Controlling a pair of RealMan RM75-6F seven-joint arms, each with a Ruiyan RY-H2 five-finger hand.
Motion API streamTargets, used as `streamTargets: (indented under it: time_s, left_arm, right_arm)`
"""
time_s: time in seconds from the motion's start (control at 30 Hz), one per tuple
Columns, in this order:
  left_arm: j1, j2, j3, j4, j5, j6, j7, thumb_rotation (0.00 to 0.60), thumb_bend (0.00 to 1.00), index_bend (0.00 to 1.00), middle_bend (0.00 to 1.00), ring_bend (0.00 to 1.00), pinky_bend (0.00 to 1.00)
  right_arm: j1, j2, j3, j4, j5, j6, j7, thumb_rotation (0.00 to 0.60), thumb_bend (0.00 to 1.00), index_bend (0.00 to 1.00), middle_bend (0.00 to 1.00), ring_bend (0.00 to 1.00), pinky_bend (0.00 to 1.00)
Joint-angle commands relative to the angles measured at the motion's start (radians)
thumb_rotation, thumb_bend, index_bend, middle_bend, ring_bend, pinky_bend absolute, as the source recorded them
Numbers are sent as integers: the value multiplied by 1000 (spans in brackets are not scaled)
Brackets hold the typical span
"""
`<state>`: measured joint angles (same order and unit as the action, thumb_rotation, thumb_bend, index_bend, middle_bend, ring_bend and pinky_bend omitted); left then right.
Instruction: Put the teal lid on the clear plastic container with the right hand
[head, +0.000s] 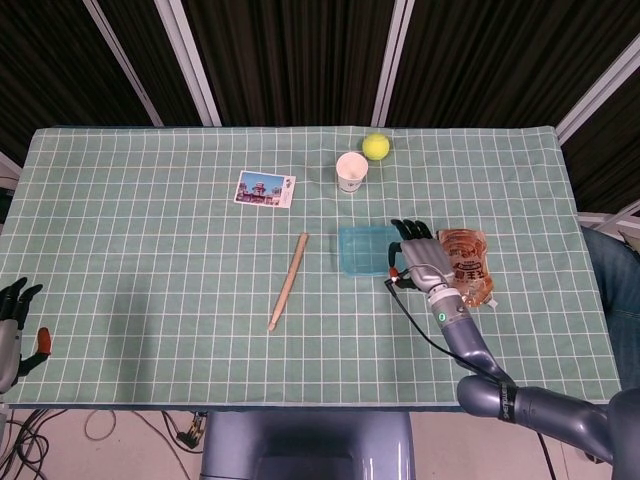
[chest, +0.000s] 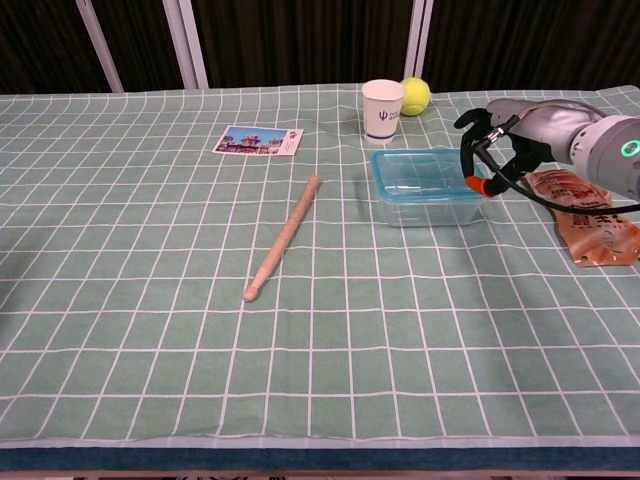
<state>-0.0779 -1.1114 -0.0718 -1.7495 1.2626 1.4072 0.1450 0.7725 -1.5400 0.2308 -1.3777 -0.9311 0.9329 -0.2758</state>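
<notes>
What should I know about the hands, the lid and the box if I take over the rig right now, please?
Right hand: empty, fingers curled, at the right edge of the box; contact unclear.
Left hand: idle at the table's near-left edge, holding nothing.
Lid: appears to lie on the box already, between the stick and the snack bag.
Still to do: check the lid is seated, press it if needed, then withdraw.

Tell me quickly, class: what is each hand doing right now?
Left hand: open, holding nothing, at the table's near edge.
Right hand: fingers curled beside the lidded container, holding nothing.
</notes>
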Motion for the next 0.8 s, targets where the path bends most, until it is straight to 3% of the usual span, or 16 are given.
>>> streamTargets:
  time_s: [0.03,0.8]
  left_arm:
    - [0,1,0,0,0,0,-1,600,568,115,0,0,0]
    - [-1,0,-4,2,-11,-2,2,600,568,114,0,0,0]
  right_arm:
    - [4,-6,2,8,5,-6,-3,600,472,675,94,0,0]
    - [11,-37,0,77,8,-53,16,600,472,684,94,0,0]
